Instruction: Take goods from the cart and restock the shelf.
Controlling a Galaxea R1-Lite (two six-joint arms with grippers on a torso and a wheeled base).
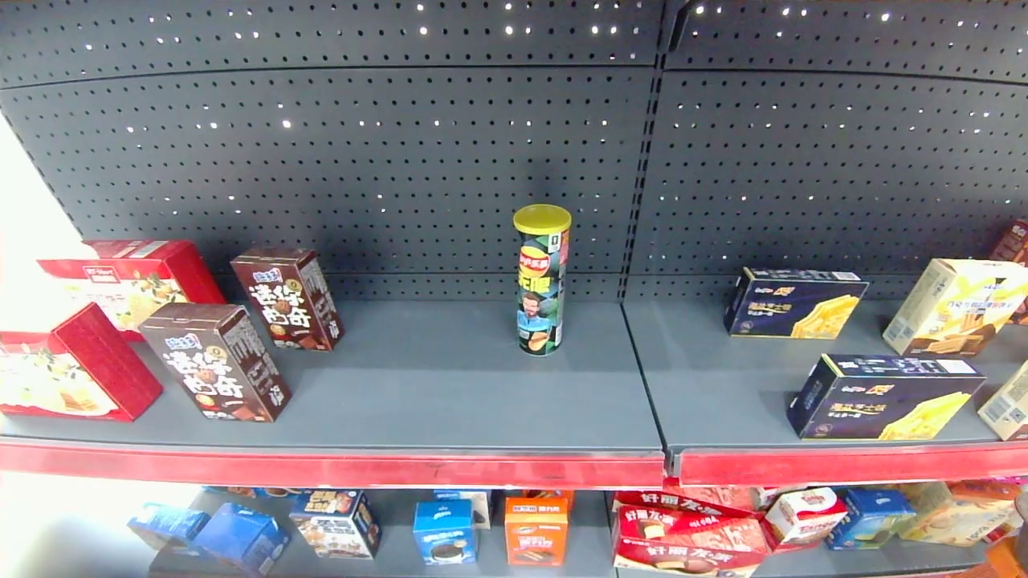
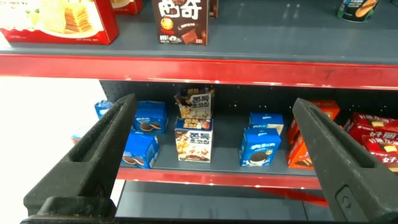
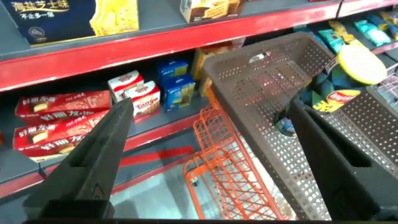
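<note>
A tall chip can [image 1: 542,278] with a yellow lid stands upright at the middle of the grey shelf [image 1: 450,393]. In the right wrist view a grey perforated cart basket [image 3: 267,93] holds another yellow-lidded chip can [image 3: 348,78] lying tilted. My right gripper [image 3: 211,162] hangs open above the cart's near corner, nothing between its fingers. My left gripper [image 2: 214,162] is open too, facing the lower shelf below the red shelf edge [image 2: 199,68], with nothing in it.
Brown boxes [image 1: 217,361] and red boxes [image 1: 76,373] stand at the shelf's left, dark blue boxes [image 1: 879,397] and cream boxes [image 1: 952,309] at its right. The lower shelf holds blue, orange and red snack boxes [image 2: 261,146]. An orange wire cart frame [image 3: 230,168] sits under the basket.
</note>
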